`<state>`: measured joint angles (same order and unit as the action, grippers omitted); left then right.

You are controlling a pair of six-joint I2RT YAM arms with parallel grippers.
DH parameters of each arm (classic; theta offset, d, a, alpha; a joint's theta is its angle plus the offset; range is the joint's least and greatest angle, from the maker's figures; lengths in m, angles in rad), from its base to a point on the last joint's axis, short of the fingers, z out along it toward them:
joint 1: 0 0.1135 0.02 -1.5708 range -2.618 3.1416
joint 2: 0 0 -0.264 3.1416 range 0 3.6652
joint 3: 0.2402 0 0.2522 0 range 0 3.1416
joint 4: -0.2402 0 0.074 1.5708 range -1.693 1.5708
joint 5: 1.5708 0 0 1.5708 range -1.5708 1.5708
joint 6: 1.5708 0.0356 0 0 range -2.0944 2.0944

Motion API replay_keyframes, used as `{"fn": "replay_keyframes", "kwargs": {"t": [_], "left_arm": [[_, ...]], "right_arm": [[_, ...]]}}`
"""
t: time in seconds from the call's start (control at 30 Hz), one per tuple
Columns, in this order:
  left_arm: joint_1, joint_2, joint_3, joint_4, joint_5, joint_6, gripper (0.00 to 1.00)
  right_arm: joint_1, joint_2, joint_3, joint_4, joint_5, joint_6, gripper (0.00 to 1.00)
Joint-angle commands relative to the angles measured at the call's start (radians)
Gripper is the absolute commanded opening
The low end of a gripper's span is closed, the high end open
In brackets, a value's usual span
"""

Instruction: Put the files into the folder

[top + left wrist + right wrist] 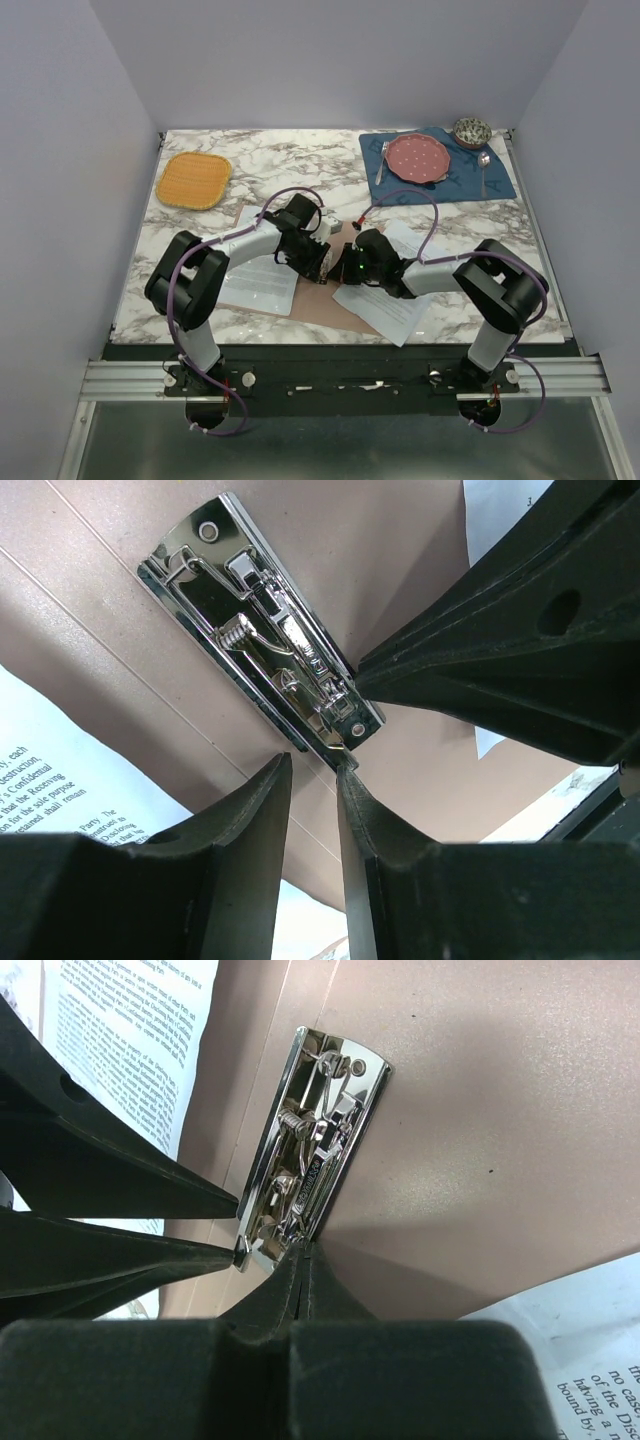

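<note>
The left gripper (315,767), slightly spread, and right gripper (300,1255), pressed together, are meeting at the clip (260,630) on the folder (480,1110).

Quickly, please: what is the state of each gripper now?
Left gripper: jaws slightly open, tips at the metal clip, nothing visibly held.
Right gripper: jaws closed at the clip's end; any grip cannot be told.
</note>
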<state>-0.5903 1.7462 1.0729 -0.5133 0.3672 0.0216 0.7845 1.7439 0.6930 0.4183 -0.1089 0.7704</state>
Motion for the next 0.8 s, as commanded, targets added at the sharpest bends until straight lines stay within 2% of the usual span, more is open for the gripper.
{"fn": "replay_keyframes", "kwargs": {"t": [0.0, 0.6, 0.7, 0.77], "left_arm": [[0.000, 0.033, 0.027, 0.018, 0.004, 0.001, 0.39], [-0.006, 0.101, 0.035, 0.042, -0.022, -0.008, 0.31], [-0.008, 0.128, 0.048, 0.038, -0.043, -0.018, 0.25], [-0.008, 0.145, 0.062, 0.035, -0.045, -0.017, 0.16]], "right_arm": [[0.004, 0.031, 0.014, 0.002, 0.021, 0.003, 0.01], [0.006, 0.091, -0.030, 0.077, -0.035, 0.050, 0.01], [0.005, 0.101, -0.042, 0.088, -0.040, 0.063, 0.01], [0.007, 0.111, -0.050, 0.103, -0.046, 0.072, 0.01]]}}
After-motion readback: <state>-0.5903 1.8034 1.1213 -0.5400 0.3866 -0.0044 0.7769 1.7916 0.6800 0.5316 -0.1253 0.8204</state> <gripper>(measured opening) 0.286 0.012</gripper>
